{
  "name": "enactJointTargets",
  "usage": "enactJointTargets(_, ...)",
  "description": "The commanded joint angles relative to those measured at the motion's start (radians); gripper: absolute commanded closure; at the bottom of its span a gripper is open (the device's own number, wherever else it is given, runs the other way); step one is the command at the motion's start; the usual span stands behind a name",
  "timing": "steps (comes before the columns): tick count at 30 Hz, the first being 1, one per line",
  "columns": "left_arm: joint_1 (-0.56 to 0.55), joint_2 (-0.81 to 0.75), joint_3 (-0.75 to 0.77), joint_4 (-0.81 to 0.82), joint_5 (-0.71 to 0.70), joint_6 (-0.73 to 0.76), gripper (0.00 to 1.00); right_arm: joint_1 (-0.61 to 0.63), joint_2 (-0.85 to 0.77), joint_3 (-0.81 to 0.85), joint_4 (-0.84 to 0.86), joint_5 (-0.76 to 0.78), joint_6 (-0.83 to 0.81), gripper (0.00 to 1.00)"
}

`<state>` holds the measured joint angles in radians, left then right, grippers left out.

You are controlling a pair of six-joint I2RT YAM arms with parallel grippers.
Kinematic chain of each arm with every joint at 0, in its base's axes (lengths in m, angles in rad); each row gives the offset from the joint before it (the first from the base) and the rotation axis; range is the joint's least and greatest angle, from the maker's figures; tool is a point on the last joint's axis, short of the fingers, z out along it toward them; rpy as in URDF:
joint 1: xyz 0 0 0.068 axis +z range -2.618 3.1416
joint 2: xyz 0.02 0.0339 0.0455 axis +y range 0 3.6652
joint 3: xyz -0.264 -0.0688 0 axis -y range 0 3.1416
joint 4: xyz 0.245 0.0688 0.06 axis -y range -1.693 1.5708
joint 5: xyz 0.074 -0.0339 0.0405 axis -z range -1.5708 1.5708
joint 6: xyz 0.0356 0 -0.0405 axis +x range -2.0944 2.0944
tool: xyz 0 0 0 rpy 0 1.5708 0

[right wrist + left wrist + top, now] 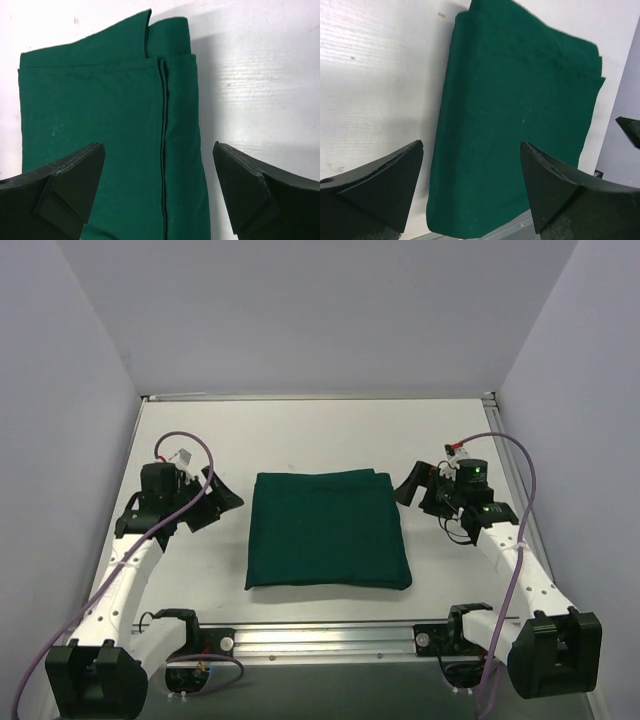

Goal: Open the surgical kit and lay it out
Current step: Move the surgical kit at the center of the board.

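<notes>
The surgical kit (327, 529) is a folded dark green cloth bundle lying flat in the middle of the white table. It is wrapped shut; the wire-mesh tray and steel instruments are hidden inside. My left gripper (218, 502) is open and empty, just left of the bundle's left edge. In the left wrist view the bundle (520, 120) lies beyond the spread fingers (385, 180). My right gripper (415, 487) is open and empty, just right of the bundle's far right corner. The right wrist view shows the bundle (100, 130) with a folded flap edge (162, 150) running down it.
White walls close in the table on the left, back and right. A metal rail (330, 638) with the arm bases runs along the near edge. Bare table (300, 435) lies behind the bundle.
</notes>
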<state>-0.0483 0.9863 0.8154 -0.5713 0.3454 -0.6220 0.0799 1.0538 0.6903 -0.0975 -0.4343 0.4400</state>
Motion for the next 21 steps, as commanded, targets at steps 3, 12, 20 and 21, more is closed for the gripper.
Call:
enactJointTargets(3,-0.048,0.09,-0.005,-0.004,0.04,-0.014,0.14,0.03,0.04,0.015,-0.07,-0.017,-0.001,0.07)
enactJointTargets(12,-0.18,0.233,-0.065,0.146,-0.014,-0.107,0.21,0.144,0.143,-0.044,0.024,0.026,0.045,0.15)
enactJointTargets(20,-0.2,0.33,-0.064,0.243,-0.019,-0.122,0.39,0.184,0.196,-0.067,0.07,0.06,0.057,0.26)
enactJointTargets(21,-0.203,0.356,-0.061,0.248,-0.016,-0.122,0.42,0.185,0.199,-0.067,0.074,0.066,0.058,0.27)
